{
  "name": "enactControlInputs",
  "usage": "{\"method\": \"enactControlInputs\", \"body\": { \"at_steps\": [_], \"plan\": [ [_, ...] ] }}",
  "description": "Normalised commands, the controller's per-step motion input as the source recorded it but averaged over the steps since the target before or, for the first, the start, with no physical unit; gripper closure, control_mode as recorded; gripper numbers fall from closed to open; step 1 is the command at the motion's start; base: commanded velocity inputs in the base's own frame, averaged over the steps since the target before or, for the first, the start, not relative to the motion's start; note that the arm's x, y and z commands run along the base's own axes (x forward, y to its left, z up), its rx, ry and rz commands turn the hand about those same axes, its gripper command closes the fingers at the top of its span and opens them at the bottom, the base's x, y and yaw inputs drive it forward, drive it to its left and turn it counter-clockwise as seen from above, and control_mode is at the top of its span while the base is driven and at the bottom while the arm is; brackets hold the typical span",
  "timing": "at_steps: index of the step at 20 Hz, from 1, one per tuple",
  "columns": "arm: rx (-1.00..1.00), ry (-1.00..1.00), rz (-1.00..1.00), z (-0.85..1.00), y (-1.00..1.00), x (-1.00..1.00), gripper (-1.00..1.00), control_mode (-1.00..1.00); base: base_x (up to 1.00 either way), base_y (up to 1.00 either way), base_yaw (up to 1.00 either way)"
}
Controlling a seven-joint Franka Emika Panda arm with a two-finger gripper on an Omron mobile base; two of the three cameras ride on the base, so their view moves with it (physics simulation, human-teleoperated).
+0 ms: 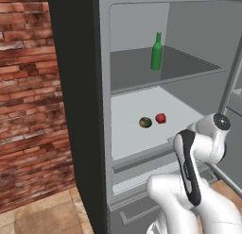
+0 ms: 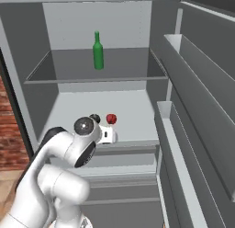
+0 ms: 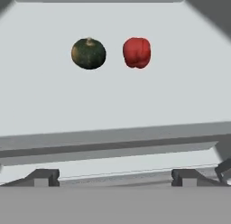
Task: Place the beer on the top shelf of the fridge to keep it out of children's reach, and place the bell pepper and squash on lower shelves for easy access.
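From where I stand the sorting looks all but finished: the beer (image 1: 156,53) stands upright on the top shelf (image 1: 189,63) of the fridge (image 1: 137,20), toward the middle of the dark board, and on the pale lower shelf (image 3: 113,105) just beneath it the squash (image 3: 88,53) and the bell pepper (image 3: 136,52) sit side by side, near each other but not touching, each resting on the board with nothing leaning on it. The gripper (image 3: 115,175) hangs in front of that lower shelf's grey front rail, its jaws spread wide apart and holding nothing, well short of both foods. I judge the placing steps are done, and what remains is only for the arm to draw straight back out of the cabinet without clipping the rail. The door bins (image 2: 193,107) run close along the right side, so a wide swing that way could knock them; to the left, a brick wall (image 1: 28,101) beside the fridge's dark side panel
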Motion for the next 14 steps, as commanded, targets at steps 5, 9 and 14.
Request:
{"method": "enactControlInputs", "body": {
  "at_steps": [5,9,14],
  "plan": [
    [-0.02,-0.18,0.0,0.7,0.0,-0.79,-1.0,-1.0,0.0,0.0,0.0],
    [-0.07,-0.24,0.0,0.99,0.17,-0.56,-1.0,-1.0,0.0,0.0,0.0],
    [-0.16,-0.23,0.0,0.9,0.43,-0.56,-1.0,-1.0,0.0,0.0,0.0]
  ]
}}
